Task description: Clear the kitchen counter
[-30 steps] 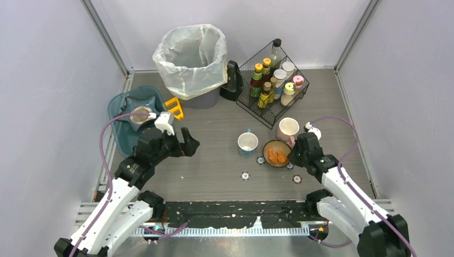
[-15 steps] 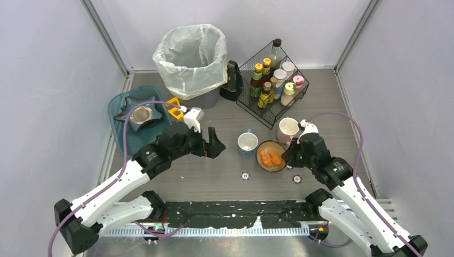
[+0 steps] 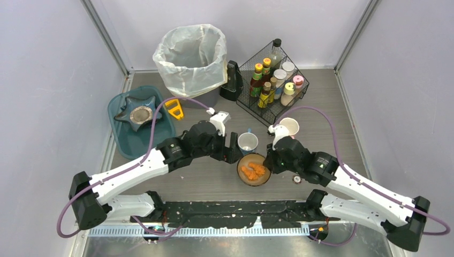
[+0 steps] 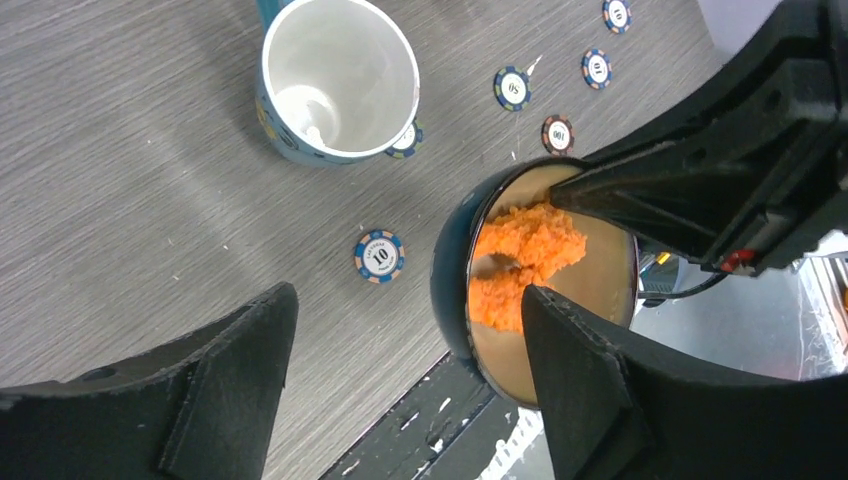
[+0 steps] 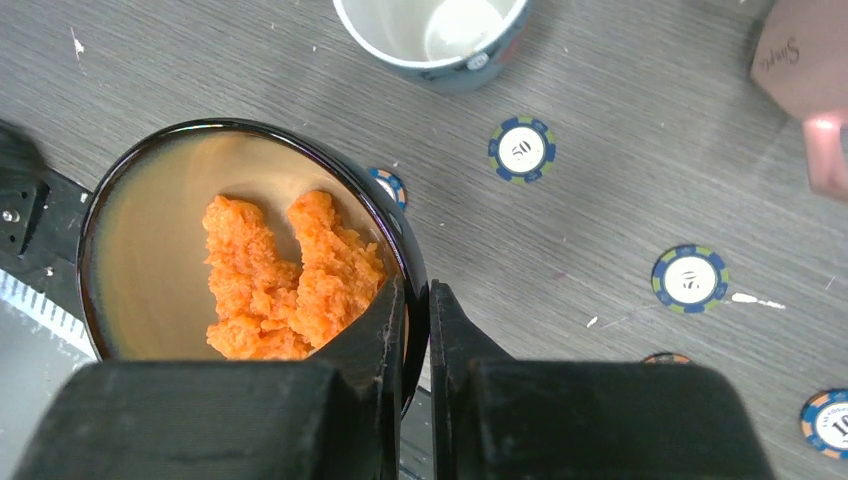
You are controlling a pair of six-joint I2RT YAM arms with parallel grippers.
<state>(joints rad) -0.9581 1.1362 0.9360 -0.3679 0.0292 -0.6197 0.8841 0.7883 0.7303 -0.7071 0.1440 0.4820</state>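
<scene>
Reading the chips: a 10 chip (image 4: 379, 256) lies near the blue cup (image 4: 335, 80), beside a 50 chip (image 4: 512, 87) and a 100 chip (image 4: 557, 133). The pink mug (image 5: 805, 60) bears script starting "Supre". The right gripper (image 5: 417, 300) pinches the rim of the bowl (image 5: 140, 240). The left gripper (image 4: 405, 305) gapes wide, holding nothing, just left of the bowl. The bowl has moved left and nearer from beside the mug. The left arm has swung right from the teal tub (image 3: 126, 140) over the kitchen counter (image 3: 321, 112) beneath everything.
</scene>
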